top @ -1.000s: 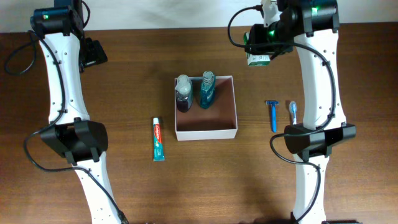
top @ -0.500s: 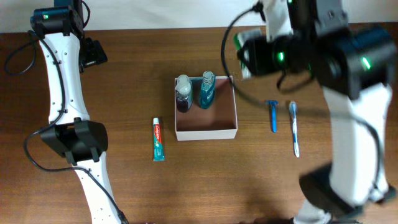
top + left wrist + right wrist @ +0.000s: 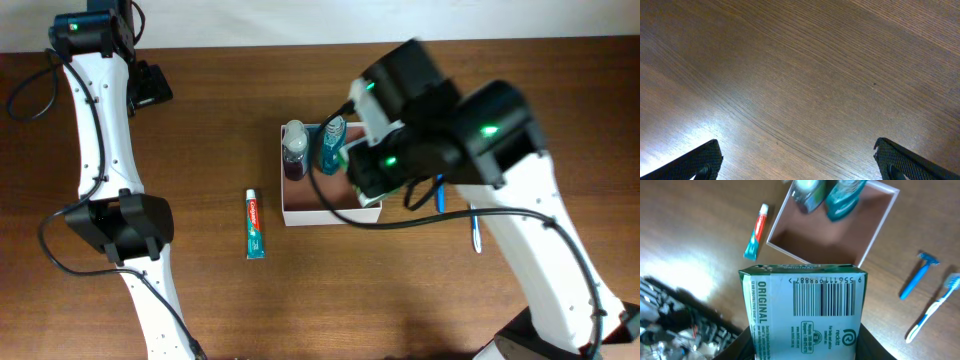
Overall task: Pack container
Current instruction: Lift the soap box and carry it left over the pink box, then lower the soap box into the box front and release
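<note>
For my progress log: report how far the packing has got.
Done: a dark bottle and a teal bottle sit in the container. In hand: the right claw grips the green-and-white soap box by the container, not yet set in. Left: the toothpaste, razor and toothbrush lie on the table outside it. The left claw is open, holding nothing.

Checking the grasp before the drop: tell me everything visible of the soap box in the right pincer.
The soap box is a closed cardboard carton, green with a white face carrying a barcode, small print and a logo; "ORIGINAL" runs along the edge of its white face. The right pincer grips its lower end from both sides. It is held above the table near the container, touching nothing else.
</note>
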Controlling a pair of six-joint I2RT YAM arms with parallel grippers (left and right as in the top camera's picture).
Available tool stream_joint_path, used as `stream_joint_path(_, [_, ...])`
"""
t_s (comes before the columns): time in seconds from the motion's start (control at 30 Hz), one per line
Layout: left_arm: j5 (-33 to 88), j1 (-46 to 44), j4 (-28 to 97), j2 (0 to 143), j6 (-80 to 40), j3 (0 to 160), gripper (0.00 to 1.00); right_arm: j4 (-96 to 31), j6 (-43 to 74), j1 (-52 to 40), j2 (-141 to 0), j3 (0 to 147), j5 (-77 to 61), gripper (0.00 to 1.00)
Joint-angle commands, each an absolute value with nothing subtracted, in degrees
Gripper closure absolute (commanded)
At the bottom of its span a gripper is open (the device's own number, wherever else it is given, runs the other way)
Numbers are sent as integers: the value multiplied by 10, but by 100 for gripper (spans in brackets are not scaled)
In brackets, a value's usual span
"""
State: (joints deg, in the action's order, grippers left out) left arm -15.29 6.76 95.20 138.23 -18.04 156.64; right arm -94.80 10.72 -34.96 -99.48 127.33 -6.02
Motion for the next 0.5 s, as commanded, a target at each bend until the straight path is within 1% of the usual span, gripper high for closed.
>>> stream_joint_path(0.0, [-157,68,954,1380,-188,1565,1,-927,114,-374,-992,1230,-53,61])
stream_joint_path(0.2, [-157,68,954,1380,-188,1565,1,-869,92,-397,-992,1152,-53,59])
stream_joint_path(0.23, [-157,68,954,1380,-188,1565,1,-854,86,-399,-992,1134,-53,58])
stream_joint_path(0.47, [-157,68,954,1380,-188,1565,1,-730,14,-401,-996,1022,-53,57])
